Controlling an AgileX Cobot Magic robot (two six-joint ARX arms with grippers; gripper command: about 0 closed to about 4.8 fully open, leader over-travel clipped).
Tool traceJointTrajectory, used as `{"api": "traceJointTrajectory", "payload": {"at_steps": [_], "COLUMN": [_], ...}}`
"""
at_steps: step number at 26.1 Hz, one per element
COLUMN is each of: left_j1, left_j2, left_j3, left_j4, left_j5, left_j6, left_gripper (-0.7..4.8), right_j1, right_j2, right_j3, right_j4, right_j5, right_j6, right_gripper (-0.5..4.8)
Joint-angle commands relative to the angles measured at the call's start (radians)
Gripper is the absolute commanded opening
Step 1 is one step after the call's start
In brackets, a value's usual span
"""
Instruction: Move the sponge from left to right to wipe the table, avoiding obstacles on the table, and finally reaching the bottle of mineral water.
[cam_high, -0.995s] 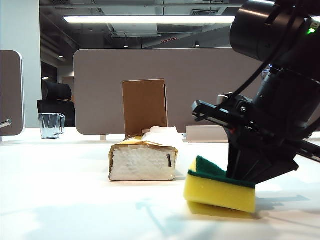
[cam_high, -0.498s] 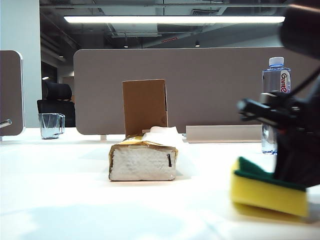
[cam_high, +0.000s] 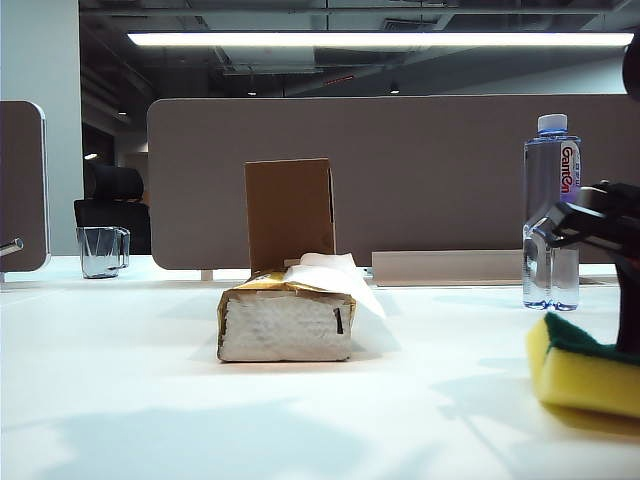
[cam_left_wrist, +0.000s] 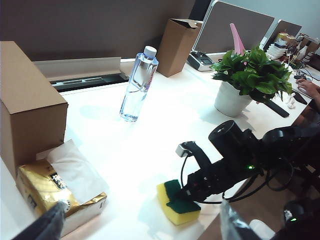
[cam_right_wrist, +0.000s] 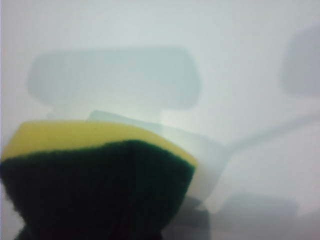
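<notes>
- Yellow foam with a dark green top: that is the sponge (cam_left_wrist: 178, 205), and the right gripper (cam_left_wrist: 186, 196) is squeezed tight on its green side.
- From the outside camera, the sponge (cam_high: 585, 368) sits on the white table (cam_high: 150, 400) at the far right edge, and the right gripper (cam_high: 628, 330) is mostly cut off there.
- The right wrist camera looks down on the sponge (cam_right_wrist: 100, 175) pressed on the table (cam_right_wrist: 150, 40). The picture is blurry, and the gripper's own fingers do not show in it.
- The bottle of mineral water (cam_high: 551, 212) stands upright just behind the sponge, near it but not touching. It has a pale cap and a white label with red letters.
- The left gripper (cam_left_wrist: 135, 225) hangs above the table, well away from the sponge. Its two dark fingers (cam_left_wrist: 47, 225) are spread wide with nothing between them.
- Under the left gripper lies the gold pack of tissues (cam_left_wrist: 55, 192), with a white sheet sticking out.
- The brown cardboard box (cam_high: 289, 213) stands upright right behind the tissue pack (cam_high: 286, 318).
- A clear glass mug (cam_high: 102, 250) sits far off on the left.
- A green plant in a white pot (cam_left_wrist: 245, 80) stands past the bottle (cam_left_wrist: 138, 85), and another brown box (cam_left_wrist: 178, 46) is near the wall.
</notes>
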Motion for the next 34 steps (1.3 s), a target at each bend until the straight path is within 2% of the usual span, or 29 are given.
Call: {"api": "traceJointTrajectory", "payload": {"at_steps": [1, 8, 15, 26, 34], "left_j1": [0.001, 0.001, 0.001, 0.001, 0.001], "left_j2": [-0.001, -0.001, -0.001, -0.001, -0.001], "left_j3": [0.005, 0.005, 0.006, 0.005, 0.005], "left_j4": [0.014, 0.014, 0.014, 0.014, 0.013], "left_j5": [-0.017, -0.020, -0.042, -0.042, -0.042], "left_j6": [0.003, 0.003, 0.003, 0.003, 0.003], "left_gripper": [4.02, 4.02, 4.02, 4.02, 4.02], "right_j1": [-0.059, -0.222, -0.343, -0.365, -0.391], "right_j2": [-0.002, -0.050, -0.062, -0.053, 0.080], "right_j3": [-0.023, -0.023, -0.023, -0.010, 0.066], "right_j4": [-0.132, -0.183, -0.174, -0.080, -0.018], "right_j5": [0.090, 0.061, 0.011, 0.016, 0.023], "right_j6": [-0.051, -0.174, -0.216, -0.223, -0.252], "right_gripper": [-0.09, -0.09, -0.09, -0.09, -0.09]}}
